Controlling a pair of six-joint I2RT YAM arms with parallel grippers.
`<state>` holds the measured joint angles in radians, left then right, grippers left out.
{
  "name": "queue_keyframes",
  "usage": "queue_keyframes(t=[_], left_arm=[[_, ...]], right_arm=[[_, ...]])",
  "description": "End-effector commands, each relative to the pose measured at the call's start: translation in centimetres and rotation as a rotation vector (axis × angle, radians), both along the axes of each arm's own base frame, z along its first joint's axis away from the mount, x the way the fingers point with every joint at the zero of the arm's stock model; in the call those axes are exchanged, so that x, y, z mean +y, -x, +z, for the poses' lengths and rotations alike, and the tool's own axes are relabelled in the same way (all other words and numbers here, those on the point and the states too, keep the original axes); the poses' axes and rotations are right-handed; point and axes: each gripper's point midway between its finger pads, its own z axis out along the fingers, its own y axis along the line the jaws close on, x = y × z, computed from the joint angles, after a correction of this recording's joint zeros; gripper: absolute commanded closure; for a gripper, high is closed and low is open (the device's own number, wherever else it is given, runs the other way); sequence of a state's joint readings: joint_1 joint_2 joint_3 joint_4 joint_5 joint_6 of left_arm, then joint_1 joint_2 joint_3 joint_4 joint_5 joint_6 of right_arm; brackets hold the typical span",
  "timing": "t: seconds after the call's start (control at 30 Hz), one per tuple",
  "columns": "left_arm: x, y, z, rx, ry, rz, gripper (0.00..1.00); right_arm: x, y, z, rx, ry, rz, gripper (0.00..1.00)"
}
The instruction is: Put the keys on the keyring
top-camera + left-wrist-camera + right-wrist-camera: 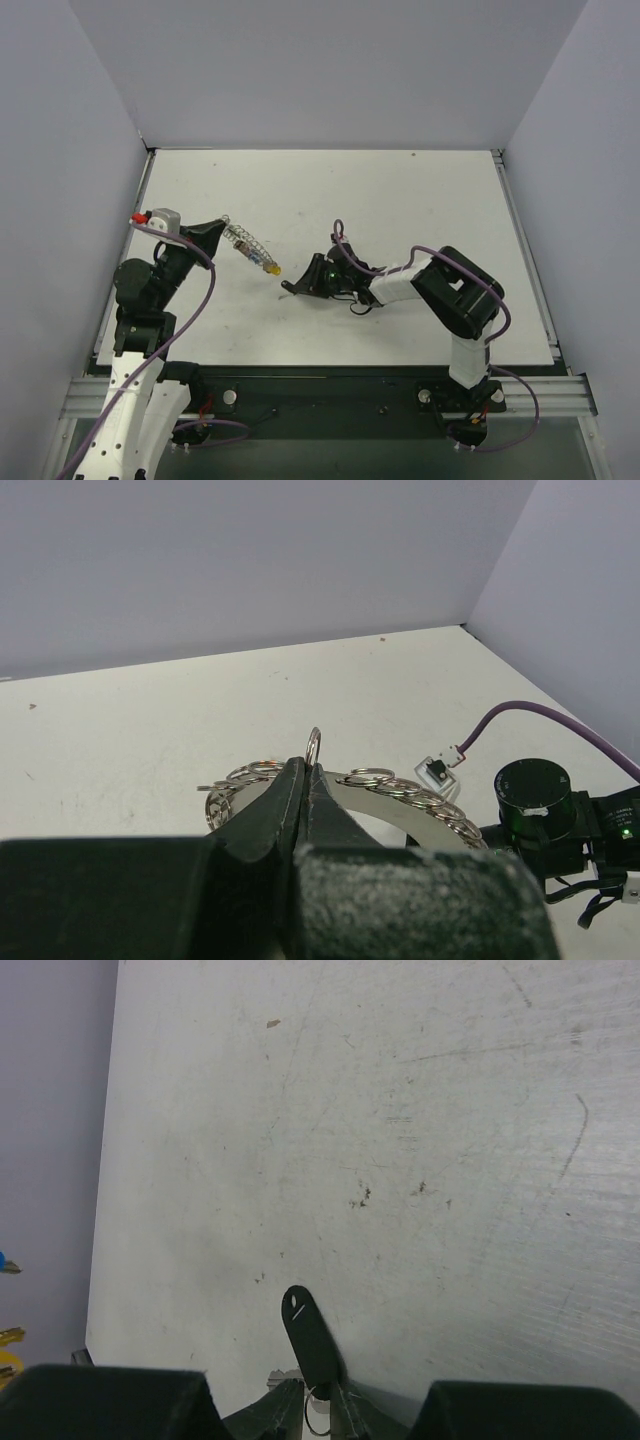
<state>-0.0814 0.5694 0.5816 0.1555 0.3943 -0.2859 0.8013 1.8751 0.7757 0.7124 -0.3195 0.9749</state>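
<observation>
My left gripper (222, 228) is shut on the rim of the keyring (243, 240) and holds it above the table. A yellow key (270, 268) hangs from the ring's far end. In the left wrist view the closed tips (308, 765) pinch the keyring (400, 785), whose rim is lined with small split rings. My right gripper (293, 286) is low over the table, just right of the yellow key. In the right wrist view its narrow jaws (318, 1410) close round the small ring of a black-headed key (308, 1335), which points away over the table.
The white table (400, 200) has grey walls on three sides. The right arm's wrist (535, 800) and its purple cable (520, 712) sit close beyond the keyring. A blue key (4, 1263) and a yellow key (8, 1338) show at the right wrist view's left edge.
</observation>
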Motion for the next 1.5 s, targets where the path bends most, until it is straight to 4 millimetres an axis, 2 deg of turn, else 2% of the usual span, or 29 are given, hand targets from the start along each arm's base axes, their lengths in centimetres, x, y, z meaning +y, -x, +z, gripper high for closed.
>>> queue_keyframes(t=[0.0,0.07,0.23,0.3,0.47,0.6,0.67,0.77,0.83,0.87,0.93,1.0,1.07,1.2,1.27,1.3,1.37,1.43,1.47], left_arm=[[0.1,0.7,3.3,-0.119,0.023,-0.002,1.00],[0.1,0.7,3.4,-0.123,0.022,0.000,1.00],[0.1,0.6,3.3,-0.120,0.022,0.002,1.00],[0.1,0.6,3.3,-0.120,0.022,0.002,1.00],[0.0,0.7,3.2,-0.122,0.016,-0.008,1.00],[-0.2,0.7,3.1,-0.123,0.005,-0.023,1.00],[-0.6,0.8,3.0,-0.121,-0.004,-0.045,1.00],[-1.1,0.8,2.8,-0.117,-0.011,-0.075,1.00],[-1.4,0.8,2.7,-0.114,-0.013,-0.096,1.00],[-1.8,1.0,2.8,-0.117,-0.016,-0.123,1.00],[-2.3,1.1,2.6,-0.111,-0.020,-0.157,1.00],[-3.1,1.5,2.6,-0.113,-0.033,-0.217,1.00],[-4.0,2.0,2.5,-0.112,-0.044,-0.283,1.00],[-5.5,3.1,2.7,-0.137,-0.070,-0.386,1.00],[-6.6,3.8,3.1,-0.165,-0.090,-0.433,1.00],[-7.1,4.1,3.1,-0.178,-0.101,-0.455,1.00],[-8.6,5.2,3.3,-0.211,-0.125,-0.520,1.00],[-9.6,5.7,3.1,-0.220,-0.145,-0.567,1.00],[-10.6,6.6,3.2,-0.235,-0.147,-0.616,1.00]], right_arm=[[-1.2,1.0,-3.7,0.048,0.142,0.008,0.80],[-1.1,1.0,-3.9,0.046,0.152,0.009,0.82],[-1.4,0.9,-3.4,0.027,0.158,0.011,1.00],[-1.6,0.9,-3.2,0.017,0.163,0.011,1.00],[-2.1,0.2,-1.0,-0.048,0.155,0.019,1.00],[-2.7,-0.5,2.1,-0.118,0.116,0.028,1.00],[-3.2,-0.4,2.7,-0.132,0.102,0.039,1.00],[-4.1,-0.7,4.8,-0.177,0.058,0.062,1.00],[-5.0,-1.4,6.5,-0.225,0.031,0.072,1.00],[-5.1,-0.8,7.1,-0.228,0.007,0.110,1.00],[-6.0,-1.1,9.1,-0.290,-0.022,0.136,1.00],[-6.3,-0.5,11.2,-0.335,-0.054,0.194,1.00],[-6.8,-0.3,12.3,-0.393,-0.043,0.246,1.00],[-6.9,2.1,16.8,-0.493,-0.097,0.408,1.00],[-7.3,2.9,17.5,-0.512,-0.085,0.464,1.00],[-7.3,3.4,18.9,-0.543,-0.105,0.492,1.00],[-7.6,4.0,19.5,-0.550,-0.101,0.517,1.00],[-8.1,4.2,21.2,-0.607,-0.099,0.524,1.00],[-8.5,4.6,21.8,-0.622,-0.097,0.524,1.00]])
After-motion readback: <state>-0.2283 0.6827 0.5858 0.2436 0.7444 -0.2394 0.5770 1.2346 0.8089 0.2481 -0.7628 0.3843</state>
